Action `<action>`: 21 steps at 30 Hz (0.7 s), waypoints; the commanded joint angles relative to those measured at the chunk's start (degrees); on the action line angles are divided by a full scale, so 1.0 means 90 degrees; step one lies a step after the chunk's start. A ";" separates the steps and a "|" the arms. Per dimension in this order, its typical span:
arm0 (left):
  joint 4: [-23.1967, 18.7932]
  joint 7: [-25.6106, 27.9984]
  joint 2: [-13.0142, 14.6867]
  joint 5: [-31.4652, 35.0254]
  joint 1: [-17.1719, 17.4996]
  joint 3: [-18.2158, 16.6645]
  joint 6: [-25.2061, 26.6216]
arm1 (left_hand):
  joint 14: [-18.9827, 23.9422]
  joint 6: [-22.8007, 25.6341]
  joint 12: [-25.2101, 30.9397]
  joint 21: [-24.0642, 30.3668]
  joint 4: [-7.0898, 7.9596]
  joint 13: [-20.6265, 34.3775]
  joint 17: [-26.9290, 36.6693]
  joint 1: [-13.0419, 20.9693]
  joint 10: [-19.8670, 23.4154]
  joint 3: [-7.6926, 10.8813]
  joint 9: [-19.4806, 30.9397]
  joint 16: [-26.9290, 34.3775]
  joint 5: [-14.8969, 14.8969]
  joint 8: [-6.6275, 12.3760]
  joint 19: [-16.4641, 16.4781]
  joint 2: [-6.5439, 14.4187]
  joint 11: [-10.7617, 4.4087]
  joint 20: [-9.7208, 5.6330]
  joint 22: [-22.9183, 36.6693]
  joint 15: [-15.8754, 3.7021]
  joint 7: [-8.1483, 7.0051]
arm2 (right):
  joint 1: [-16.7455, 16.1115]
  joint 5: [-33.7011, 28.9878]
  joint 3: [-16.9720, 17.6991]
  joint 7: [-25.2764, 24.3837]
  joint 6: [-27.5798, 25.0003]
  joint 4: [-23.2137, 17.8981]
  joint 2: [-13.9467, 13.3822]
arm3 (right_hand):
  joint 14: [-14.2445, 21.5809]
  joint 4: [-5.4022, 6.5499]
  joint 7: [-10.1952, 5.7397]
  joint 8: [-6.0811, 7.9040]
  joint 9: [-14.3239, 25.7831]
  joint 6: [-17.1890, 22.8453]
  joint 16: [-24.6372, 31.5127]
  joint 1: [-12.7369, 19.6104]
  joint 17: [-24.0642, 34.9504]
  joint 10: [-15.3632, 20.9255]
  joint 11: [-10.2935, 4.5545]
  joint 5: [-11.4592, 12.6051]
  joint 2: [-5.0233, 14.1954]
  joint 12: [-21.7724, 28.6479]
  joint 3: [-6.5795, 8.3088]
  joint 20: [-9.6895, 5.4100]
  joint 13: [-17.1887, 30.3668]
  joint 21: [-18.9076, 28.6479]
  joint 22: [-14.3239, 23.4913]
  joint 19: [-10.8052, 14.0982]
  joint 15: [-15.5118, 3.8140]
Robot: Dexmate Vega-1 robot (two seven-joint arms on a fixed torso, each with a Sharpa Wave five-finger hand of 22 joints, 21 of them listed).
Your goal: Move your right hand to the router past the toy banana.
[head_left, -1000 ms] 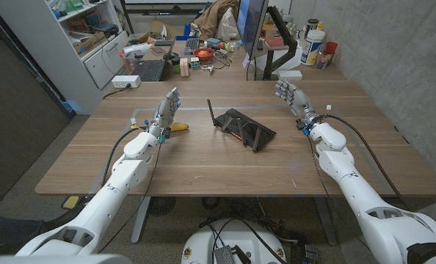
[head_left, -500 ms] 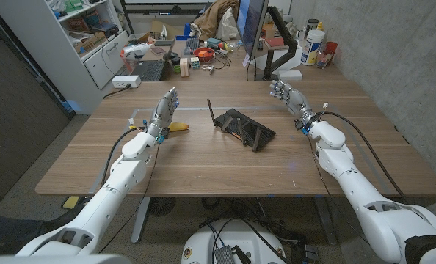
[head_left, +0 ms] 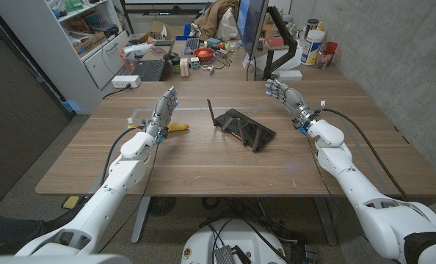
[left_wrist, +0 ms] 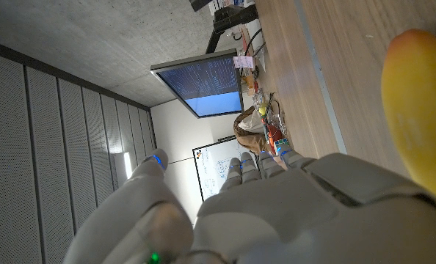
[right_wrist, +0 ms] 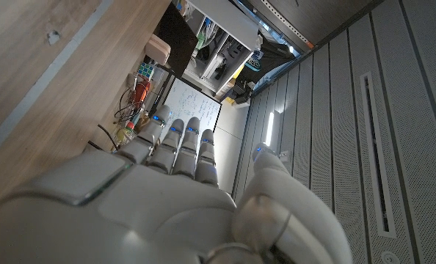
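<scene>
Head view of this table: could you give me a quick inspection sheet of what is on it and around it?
Surface: wooden table, bare wood in front.
Job's things: black router mid-table, one antenna upright; toy banana to its left, beside the left hand.
Clutter: laptop, bottles and small items along the far edge.
Hands: left hand holds nothing, fingers apart, next to the banana; right hand holds nothing, fingers apart, right of the router and apart from it.
Cables: black cable along the right arm; another along the left arm.
Surroundings: monitor, white shelf, concrete wall.
</scene>
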 commanded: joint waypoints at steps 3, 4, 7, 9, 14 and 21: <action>-0.0058 -0.0005 -0.0004 -0.0006 0.0024 -0.0005 0.0051 | -0.0016 0.0041 -0.0004 -0.0046 -0.0022 0.0012 0.0032 0.0045 0.0019 -0.0010 0.0015 0.0014 0.0023 0.0025 0.0020 0.0009 -0.0031 -0.0099 0.0019 -0.0026 0.0004 | 0.0100 -0.0336 -0.0180 0.0077 0.0341 0.0131 -0.0082 | 0.0082 -0.0036 -0.0046 0.0040 0.0018 0.0026 0.0000 -0.0003 0.0011 0.0059 -0.0037 0.0044 -0.0050 0.0008 0.0016 -0.0175 0.0034 -0.0030 0.0001 0.0064 -0.0019; -0.0057 -0.0005 -0.0009 -0.0012 0.0025 -0.0005 0.0059 | -0.0017 0.0042 -0.0004 -0.0048 -0.0022 0.0012 0.0032 0.0045 0.0020 -0.0010 0.0015 0.0014 0.0023 0.0025 0.0021 0.0010 -0.0026 -0.0096 0.0019 -0.0026 0.0004 | 0.0112 -0.0380 -0.0195 0.0061 0.0400 0.0154 -0.0086 | 0.0082 -0.0038 -0.0050 0.0044 0.0018 0.0036 -0.0002 -0.0002 0.0011 0.0061 -0.0036 0.0045 -0.0051 0.0008 0.0017 -0.0177 0.0034 -0.0034 0.0001 0.0067 -0.0021; -0.0040 -0.0030 -0.0032 -0.0043 0.0025 -0.0008 0.0055 | -0.0015 0.0044 -0.0006 -0.0052 -0.0022 0.0012 0.0032 0.0046 0.0016 -0.0012 0.0015 0.0014 0.0022 0.0024 0.0021 0.0011 -0.0026 -0.0093 0.0019 -0.0024 0.0006 | 0.0125 -0.0437 -0.0224 0.0050 0.0493 0.0181 -0.0087 | 0.0091 -0.0042 -0.0045 0.0050 0.0018 0.0054 -0.0005 -0.0002 0.0011 0.0069 -0.0027 0.0047 -0.0051 0.0009 0.0019 -0.0182 0.0035 -0.0046 0.0001 0.0071 -0.0027; -0.0040 -0.0027 -0.0039 -0.0043 0.0027 -0.0007 0.0058 | -0.0014 0.0046 -0.0006 -0.0056 -0.0023 0.0012 0.0032 0.0047 0.0020 -0.0013 0.0015 0.0014 0.0022 0.0024 0.0022 0.0012 -0.0015 -0.0089 0.0019 -0.0025 0.0005 | 0.0132 -0.0453 -0.0239 0.0055 0.0559 0.0211 -0.0078 | 0.0096 -0.0045 -0.0025 0.0053 0.0018 0.0063 -0.0008 -0.0001 0.0012 0.0073 -0.0022 0.0049 -0.0051 0.0008 0.0021 -0.0187 0.0035 -0.0057 0.0001 0.0077 -0.0030; -0.0075 -0.0009 -0.0035 -0.0021 0.0035 0.0001 0.0070 | -0.0012 0.0050 -0.0008 -0.0064 -0.0024 0.0012 0.0032 0.0049 0.0017 -0.0016 0.0015 0.0013 0.0021 0.0023 0.0024 0.0015 -0.0024 -0.0082 0.0020 -0.0027 0.0000 | 0.0152 -0.0471 -0.0268 0.0089 0.0692 0.0271 -0.0065 | 0.0105 -0.0051 -0.0027 0.0056 0.0018 0.0074 -0.0014 -0.0001 0.0012 0.0079 -0.0033 0.0052 -0.0052 0.0007 0.0025 -0.0184 0.0035 -0.0075 0.0002 0.0087 -0.0047; -0.0106 0.0012 -0.0044 -0.0007 0.0037 0.0010 0.0063 | -0.0011 0.0053 -0.0007 -0.0075 -0.0025 0.0013 0.0033 0.0053 0.0025 -0.0020 0.0015 0.0012 0.0021 0.0020 0.0028 0.0019 -0.0022 -0.0081 0.0020 -0.0028 -0.0002 | 0.0194 -0.0667 -0.0331 0.0011 0.1001 0.0329 -0.0086 | 0.0115 -0.0064 -0.0051 0.0056 0.0018 0.0081 -0.0024 0.0005 0.0011 0.0095 -0.0041 0.0059 -0.0054 0.0008 0.0031 -0.0178 0.0036 -0.0106 0.0002 0.0097 -0.0051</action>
